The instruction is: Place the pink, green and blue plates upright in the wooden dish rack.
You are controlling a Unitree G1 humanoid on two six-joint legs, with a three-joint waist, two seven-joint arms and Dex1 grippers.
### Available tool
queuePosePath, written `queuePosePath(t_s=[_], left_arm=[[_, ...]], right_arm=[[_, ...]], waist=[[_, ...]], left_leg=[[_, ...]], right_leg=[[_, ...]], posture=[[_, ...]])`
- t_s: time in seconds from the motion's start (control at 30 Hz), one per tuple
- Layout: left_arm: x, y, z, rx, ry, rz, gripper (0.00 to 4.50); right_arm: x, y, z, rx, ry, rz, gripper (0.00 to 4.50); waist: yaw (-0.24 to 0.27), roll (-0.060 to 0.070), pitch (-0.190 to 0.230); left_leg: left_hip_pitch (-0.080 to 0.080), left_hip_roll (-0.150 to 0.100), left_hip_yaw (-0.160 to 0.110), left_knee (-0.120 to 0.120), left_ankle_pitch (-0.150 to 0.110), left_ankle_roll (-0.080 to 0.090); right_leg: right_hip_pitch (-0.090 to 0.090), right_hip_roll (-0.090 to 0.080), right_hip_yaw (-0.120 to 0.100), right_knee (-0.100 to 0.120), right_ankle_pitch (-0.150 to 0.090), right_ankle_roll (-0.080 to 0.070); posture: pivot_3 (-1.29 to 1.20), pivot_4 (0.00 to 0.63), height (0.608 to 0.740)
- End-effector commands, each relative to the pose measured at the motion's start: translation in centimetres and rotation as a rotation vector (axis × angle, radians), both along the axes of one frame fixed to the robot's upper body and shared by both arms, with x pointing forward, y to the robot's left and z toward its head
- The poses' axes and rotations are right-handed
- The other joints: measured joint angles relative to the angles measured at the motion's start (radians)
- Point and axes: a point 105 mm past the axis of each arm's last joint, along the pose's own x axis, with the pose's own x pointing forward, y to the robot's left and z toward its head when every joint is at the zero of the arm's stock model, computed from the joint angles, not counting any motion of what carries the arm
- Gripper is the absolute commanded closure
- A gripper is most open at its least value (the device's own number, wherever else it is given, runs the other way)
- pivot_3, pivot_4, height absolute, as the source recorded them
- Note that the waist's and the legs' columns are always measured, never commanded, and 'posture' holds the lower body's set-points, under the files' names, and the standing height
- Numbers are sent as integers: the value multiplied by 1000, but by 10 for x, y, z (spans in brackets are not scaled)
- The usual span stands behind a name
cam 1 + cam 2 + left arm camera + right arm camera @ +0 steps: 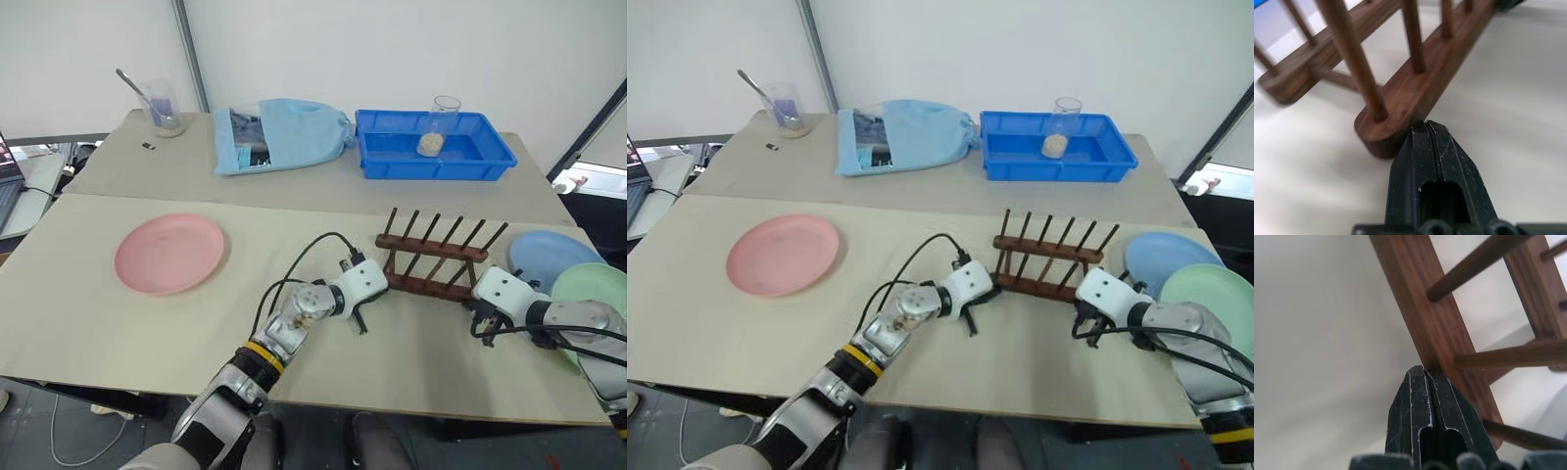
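**White wrists, black fingers, loose cables**

Both arms were grey metal, ending in white wrist housings. Black cables looped loose over each. The left arm wore a yellow-and-black band. The fingers (1432, 161) were scuffed black plastic with pale scratches.

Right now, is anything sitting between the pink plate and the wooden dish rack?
Partly: the left gripper, jaws shut, rests at the near left end of the wooden dish rack, on the side facing the pink plate. Otherwise only bare table lies between them, and the rack's slots hold nothing.
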Motion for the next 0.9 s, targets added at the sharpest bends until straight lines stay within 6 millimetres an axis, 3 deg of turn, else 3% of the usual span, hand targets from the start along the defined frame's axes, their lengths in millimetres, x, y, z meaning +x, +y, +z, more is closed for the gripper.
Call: queuePosePath(t_s=[0.03,0.53,0.73,0.83,0.9], left_arm=[[7,-2,9,-19,-42,7,4500],[15,-13,14,-37,-52,1,4500],[13,-10,20,-70,-69,-30,4500],[11,14,36,-159,-109,-6,4500],[8,37,47,-192,-155,22,3964]], right_arm=[[10,0,13,-18,-68,6,4463],[31,-8,16,-35,-137,-21,4463],[25,3,20,-9,-139,34,4463],[13,14,28,18,-129,92,4463],[4,21,33,23,-114,128,4500]], waist=[[0,0,0],[2,0,0],[0,0,0],[-5,0,0],[-11,1,0]], left_leg=[[0,0,0,0,0,0],[0,-3,1,0,0,0],[-1,-3,1,0,0,0],[0,-3,0,-1,0,0],[0,-2,0,-2,0,0]], right_leg=[[0,0,0,0,0,0],[0,-1,3,0,3,5],[0,-1,3,-1,4,8],[-1,-1,3,0,5,8],[-1,-1,3,0,5,8]], posture=[[0,150,696],[0,150,696],[0,150,696],[0,150,696],[0,150,696]])
